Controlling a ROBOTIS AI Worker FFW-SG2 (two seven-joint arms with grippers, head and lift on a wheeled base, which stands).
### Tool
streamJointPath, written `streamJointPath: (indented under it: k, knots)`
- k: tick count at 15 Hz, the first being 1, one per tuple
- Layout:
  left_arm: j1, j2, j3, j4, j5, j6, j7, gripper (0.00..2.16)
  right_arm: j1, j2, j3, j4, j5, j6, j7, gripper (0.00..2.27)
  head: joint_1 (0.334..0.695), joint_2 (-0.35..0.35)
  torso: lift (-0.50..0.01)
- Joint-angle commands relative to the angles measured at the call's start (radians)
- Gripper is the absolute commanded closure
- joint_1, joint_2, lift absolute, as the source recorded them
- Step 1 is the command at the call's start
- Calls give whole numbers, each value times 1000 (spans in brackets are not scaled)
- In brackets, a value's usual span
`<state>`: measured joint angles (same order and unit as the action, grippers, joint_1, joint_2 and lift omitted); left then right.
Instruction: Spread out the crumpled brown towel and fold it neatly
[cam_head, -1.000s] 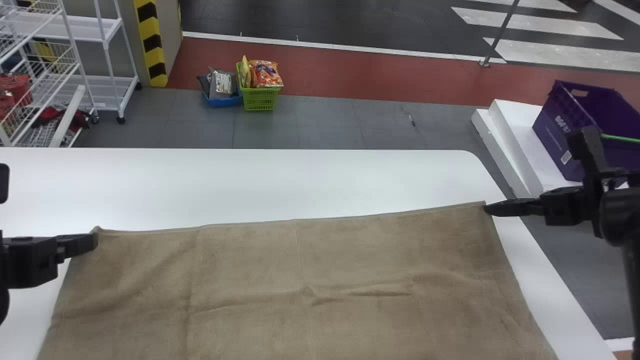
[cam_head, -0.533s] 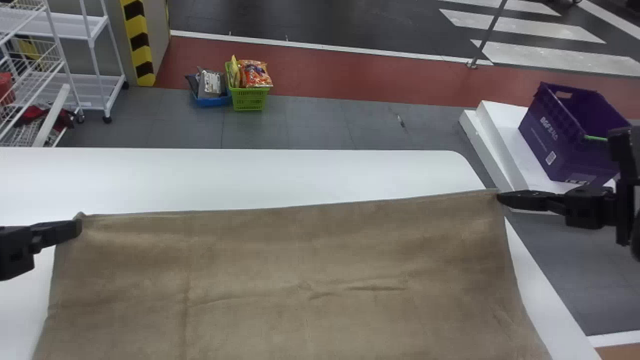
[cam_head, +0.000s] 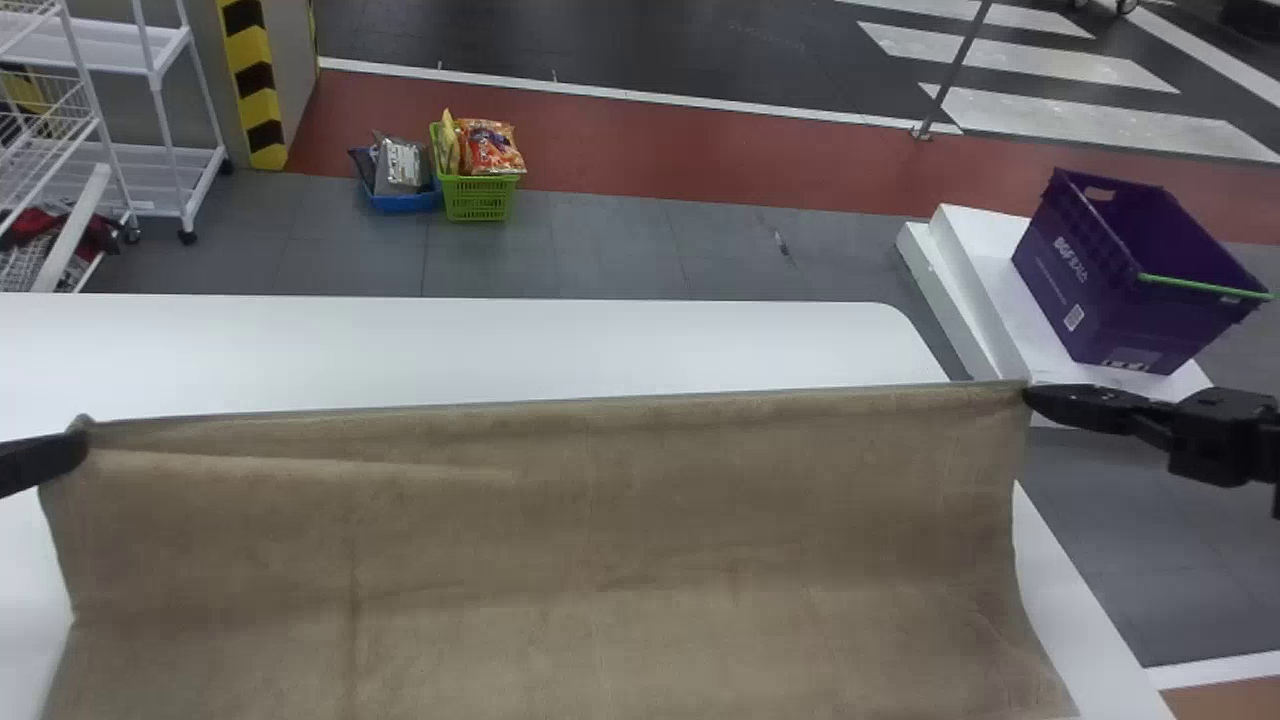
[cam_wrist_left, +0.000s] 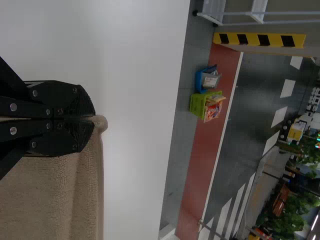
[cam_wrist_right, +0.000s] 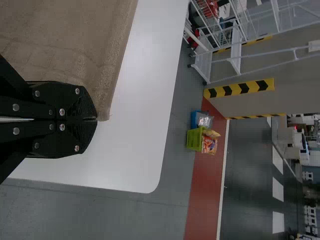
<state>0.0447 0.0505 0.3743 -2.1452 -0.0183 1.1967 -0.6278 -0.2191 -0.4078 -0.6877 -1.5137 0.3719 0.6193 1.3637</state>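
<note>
Head view: left and right jaws, seemingly closed, pinch the towel (cam_head: 560, 520) by corners.

The black right claw (cam_head: 1030, 396) has 2 flat fingers (cam_wrist_right: 85, 104) and silver screws (cam_wrist_right: 62, 112).

- Beyond my left gripper (cam_head: 78, 452), the white table (cam_head: 300, 350) glares almost featureless.
- Between that and my right gripper (cam_head: 1030, 396), soft shadow bands cross the brown towel (cam_head: 600, 520).
- Farther ahead of both, the dark pavement (cam_head: 650, 40) looks dim, its white crossing stripes (cam_head: 1010, 55) brighter.
- On my right gripper, pale glints catch the screws (cam_wrist_right: 62, 112).
</note>
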Motion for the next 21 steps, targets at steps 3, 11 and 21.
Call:
streamJointPath:
  k: [3,11,21]
  knots:
    - [78,-4,37,-84,73,5,-6,1355,90,12,-69,-111,-88,6,3,1291,695,-258,-126]
    - [196,-43,71,-168,198,-22,-6,1352,302,89,-142,-287,-191,-31,3,1291,695,-303,-126]
    - [345,-53,156,-137,307,-200,-49,1352,457,112,-199,-244,-258,-212,3,1291,695,-332,-126]
